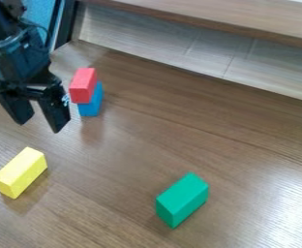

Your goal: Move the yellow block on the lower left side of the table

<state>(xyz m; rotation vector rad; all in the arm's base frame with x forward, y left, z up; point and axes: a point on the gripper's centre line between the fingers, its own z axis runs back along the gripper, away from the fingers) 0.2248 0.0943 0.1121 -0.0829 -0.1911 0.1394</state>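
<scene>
The yellow block (pixel 21 172) lies on the wooden table at the lower left of the camera view, its long side running diagonally. My gripper (pixel 39 125) hangs at the upper left, above and behind the yellow block and apart from it. Its two fingers are spread open with nothing between them.
A red block (pixel 83 85) rests on a blue block (pixel 91 102) just right of my gripper. A green block (pixel 183 199) lies at the lower middle of the table (pixel 160 140). A raised wooden ledge (pixel 231 24) runs along the back.
</scene>
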